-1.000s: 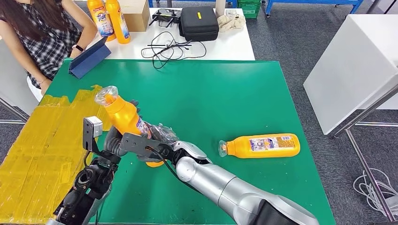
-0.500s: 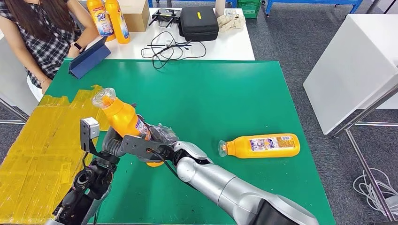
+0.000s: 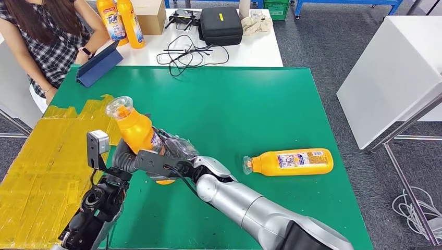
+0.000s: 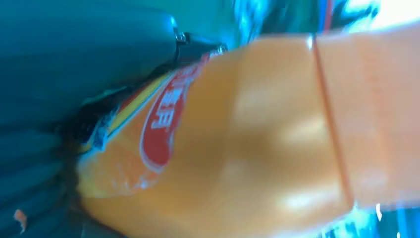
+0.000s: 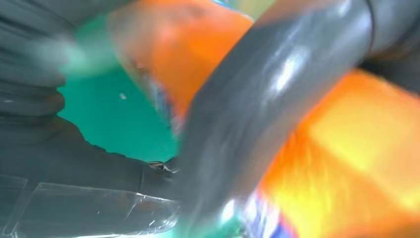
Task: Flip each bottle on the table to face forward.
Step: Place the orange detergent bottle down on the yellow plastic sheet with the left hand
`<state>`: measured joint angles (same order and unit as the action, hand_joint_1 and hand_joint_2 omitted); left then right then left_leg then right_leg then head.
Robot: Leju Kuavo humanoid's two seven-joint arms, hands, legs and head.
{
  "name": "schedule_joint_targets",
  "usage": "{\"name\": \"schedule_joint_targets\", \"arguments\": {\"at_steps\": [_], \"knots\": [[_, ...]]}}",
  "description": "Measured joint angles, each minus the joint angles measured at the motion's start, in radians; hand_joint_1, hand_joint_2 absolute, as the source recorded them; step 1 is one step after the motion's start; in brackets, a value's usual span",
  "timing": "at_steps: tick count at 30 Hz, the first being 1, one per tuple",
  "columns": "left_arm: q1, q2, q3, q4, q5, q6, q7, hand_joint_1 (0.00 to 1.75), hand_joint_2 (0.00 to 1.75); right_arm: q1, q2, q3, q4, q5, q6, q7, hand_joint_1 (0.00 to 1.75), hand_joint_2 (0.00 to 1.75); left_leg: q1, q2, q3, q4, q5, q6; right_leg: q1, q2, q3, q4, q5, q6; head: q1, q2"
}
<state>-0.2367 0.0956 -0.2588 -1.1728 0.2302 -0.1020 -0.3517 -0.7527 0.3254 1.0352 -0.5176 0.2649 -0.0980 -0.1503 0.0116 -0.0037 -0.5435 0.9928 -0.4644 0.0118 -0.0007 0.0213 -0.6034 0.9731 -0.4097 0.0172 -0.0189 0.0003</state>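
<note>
Above the green mat's left part, both hands grip one orange bottle, tilted, cap up; left hand and right hand wrap its lower body; a second bottle lies flat well right.

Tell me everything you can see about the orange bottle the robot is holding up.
The held bottle is glossy orange plastic with a clear cap over its orange spout, plus a red, white and blue label. It stands tilted, cap toward the far left, base just over the green mat. The left robot hand and right robot hand both grip its lower body.
</note>
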Motion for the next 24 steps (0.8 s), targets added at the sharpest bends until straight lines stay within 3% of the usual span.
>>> {"name": "schedule_joint_targets", "arguments": {"at_steps": [3, 7, 11, 14, 16, 18, 21, 24], "knots": [[0.006, 0.006, 0.066, -0.013, -0.123, 0.147, -0.029, 1.75, 1.75, 0.009, -0.03, -0.085, -0.045, 0.053, -0.024, -0.025, 0.0, 0.0, 0.0, 0.0, 0.0, 0.0, 0.0, 0.0, 0.0, 0.0, 0.0, 0.0, 0.0, 0.0, 0.0, 0.0], [0.005, 0.03, 0.198, 0.009, -0.304, 0.31, -0.065, 1.75, 1.75, 0.063, -0.11, -0.234, -0.179, 0.14, -0.026, -0.03, 0.0, 0.0, 0.0, 0.0, 0.0, 0.0, 0.0, 0.0, 0.0, 0.0, 0.0, 0.0, 0.0, 0.0, 0.0, 0.0], [-0.014, 0.058, 0.291, 0.097, -0.447, 0.418, -0.106, 1.75, 1.75, 0.122, -0.174, -0.361, -0.296, 0.191, -0.011, -0.031, 0.0, 0.0, 0.0, 0.0, 0.0, 0.0, 0.0, 0.0, 0.0, 0.0, 0.0, 0.0, 0.0, 0.0, 0.0, 0.0], [-0.054, 0.077, 0.318, 0.198, -0.629, 0.579, -0.11, 1.75, 1.75, 0.154, -0.213, -0.435, -0.359, 0.197, -0.004, -0.036, 0.0, 0.0, 0.0, 0.0, 0.0, 0.0, 0.0, 0.0, 0.0, 0.0, 0.0, 0.0, 0.0, 0.0, 0.0, 0.0], [-0.084, 0.092, 0.32, 0.264, -0.837, 0.697, -0.056, 1.75, 1.75, 0.167, -0.238, -0.472, -0.392, 0.193, 0.006, -0.038, 0.0, 0.0, 0.0, 0.0, 0.0, 0.0, 0.0, 0.0, 0.0, 0.0, 0.0, 0.0, 0.0, 0.0, 0.0, 0.0], [-0.103, 0.101, 0.328, 0.308, -1.112, 0.755, 0.032, 1.75, 1.75, 0.175, -0.26, -0.497, -0.421, 0.188, 0.019, -0.038, 0.0, 0.0, 0.0, 0.0, 0.0, 0.0, 0.0, 0.0, 0.0, -0.001, 0.0, 0.0, 0.0, 0.0, 0.0, 0.0], [-0.124, 0.108, 0.338, 0.386, -1.457, 0.762, 0.162, 1.75, 1.75, 0.189, -0.294, -0.517, -0.462, 0.187, 0.047, -0.035, 0.0, 0.0, -0.001, 0.0, 0.0, 0.0, 0.0, 0.0, 0.0, 0.0, 0.0, 0.0, 0.0, 0.0, 0.0, 0.0], [-0.146, 0.121, 0.325, 0.515, -1.649, 0.763, 0.274, 1.75, 1.75, 0.218, -0.344, -0.523, -0.519, 0.187, 0.091, -0.042, 0.0, 0.0, -0.001, 0.0, 0.0, 0.0, 0.0, 0.0, 0.0, 0.0, 0.0, 0.0, 0.0, 0.0, 0.0, 0.0]]}}
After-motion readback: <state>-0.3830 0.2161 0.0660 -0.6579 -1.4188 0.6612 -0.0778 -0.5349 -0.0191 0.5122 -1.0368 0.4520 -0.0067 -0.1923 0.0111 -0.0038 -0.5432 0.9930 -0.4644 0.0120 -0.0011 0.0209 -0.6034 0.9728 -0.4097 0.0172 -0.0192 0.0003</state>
